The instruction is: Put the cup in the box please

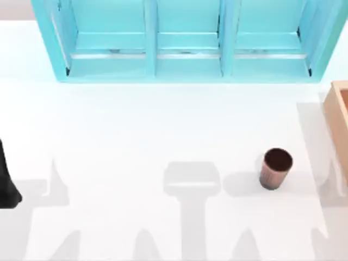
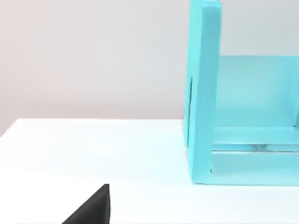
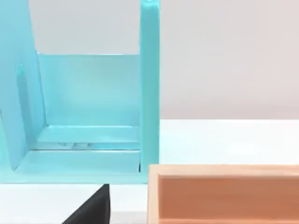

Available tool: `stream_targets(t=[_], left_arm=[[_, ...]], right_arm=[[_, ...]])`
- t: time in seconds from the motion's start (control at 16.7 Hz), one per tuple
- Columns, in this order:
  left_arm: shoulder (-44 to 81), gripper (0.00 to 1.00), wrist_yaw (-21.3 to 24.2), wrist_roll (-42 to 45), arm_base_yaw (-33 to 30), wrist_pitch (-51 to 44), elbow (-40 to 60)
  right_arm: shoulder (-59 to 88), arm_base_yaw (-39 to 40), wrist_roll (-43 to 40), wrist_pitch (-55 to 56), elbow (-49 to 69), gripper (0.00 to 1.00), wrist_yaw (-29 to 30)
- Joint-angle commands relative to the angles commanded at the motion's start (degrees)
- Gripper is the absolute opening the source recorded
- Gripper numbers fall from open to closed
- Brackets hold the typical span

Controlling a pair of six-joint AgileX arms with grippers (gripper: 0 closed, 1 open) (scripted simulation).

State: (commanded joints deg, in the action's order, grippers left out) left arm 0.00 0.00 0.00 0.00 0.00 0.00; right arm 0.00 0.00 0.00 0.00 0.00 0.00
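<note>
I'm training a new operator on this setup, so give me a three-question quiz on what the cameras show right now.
1. True or false: the cup already sits inside the box.
2. Multiple choice: in the top view, the light-blue shelf unit stands at
A. the table's far edge
B. the near edge
C. beside the cup
3. Fill in: the cup stands ____ with its opening facing up, on the white table.

Key:
1. False. It stands on the table, apart from the box at the right edge.
2. A
3. upright
</note>
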Motion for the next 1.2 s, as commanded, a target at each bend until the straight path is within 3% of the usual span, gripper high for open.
stream_targets(t=[0.24,0.48,1.2], left_arm=[[0.00,1.00,0.00,0.00,0.00,0.00,0.00],[0.00,1.00,0.00,0.00,0.00,0.00,0.00],[0.00,1.00,0.00,0.00,0.00,0.00,0.00]], right_arm=[[1.80,0.53,0.55,-1.70,1.73,1.00,0.00],[12.69,3.38,3.50,-10.83,12.05,1.00,0.00],[77.98,17.47,18.08,-55.92,66.79,1.00,0.00]])
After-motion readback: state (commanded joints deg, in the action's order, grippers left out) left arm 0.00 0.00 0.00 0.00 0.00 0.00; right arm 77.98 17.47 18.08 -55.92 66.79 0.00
